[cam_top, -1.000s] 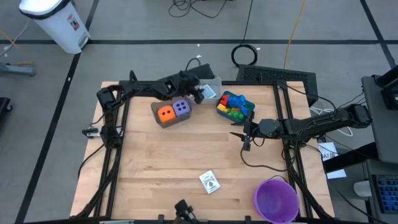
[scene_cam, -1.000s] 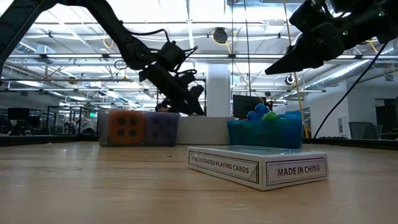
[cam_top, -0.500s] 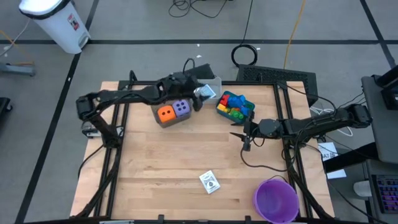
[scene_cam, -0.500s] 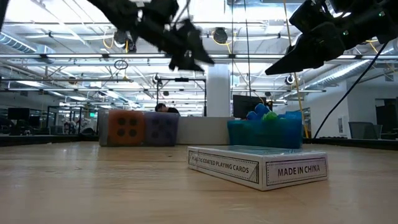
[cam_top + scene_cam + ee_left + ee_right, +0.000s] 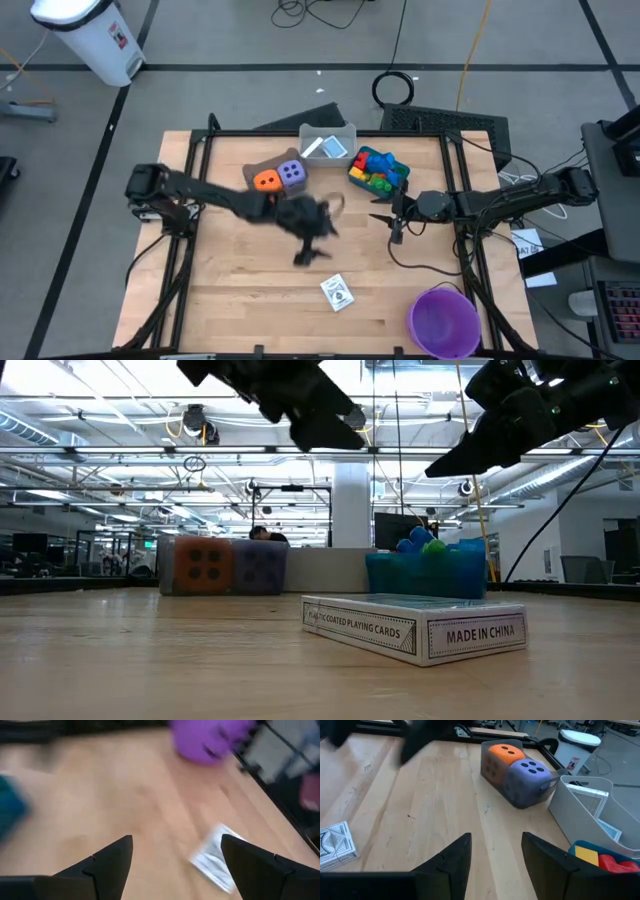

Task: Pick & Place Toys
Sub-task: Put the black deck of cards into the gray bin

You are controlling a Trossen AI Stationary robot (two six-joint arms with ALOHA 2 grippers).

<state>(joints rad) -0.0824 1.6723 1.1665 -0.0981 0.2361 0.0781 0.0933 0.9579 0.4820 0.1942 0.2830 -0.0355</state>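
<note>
The orange die [image 5: 266, 181] and the purple die [image 5: 292, 173] sit side by side in the brown bin [image 5: 262, 196]. White cards [image 5: 328, 148] lie in the grey bin [image 5: 345, 131]. Coloured bricks [image 5: 376, 170] fill the blue bin [image 5: 402, 178]. A boxed card deck [image 5: 337, 293] lies flat on the table, near the front. My left gripper [image 5: 312, 238] is open and empty above mid-table, and the deck [image 5: 215, 857] shows ahead of it. My right gripper [image 5: 387, 220] is open and empty, right of centre, in front of the blue bin.
The purple bowl [image 5: 443, 322] stands at the near right corner. The three bins line the far edge. Bare wood lies between the bins and the deck. In the low view the deck [image 5: 415, 625] lies nearest, with both grippers high above the table.
My left gripper has swung from the grey bin at the far edge up and toward the near edge, and is now over mid-table close to the card deck. My right gripper has kept still.
</note>
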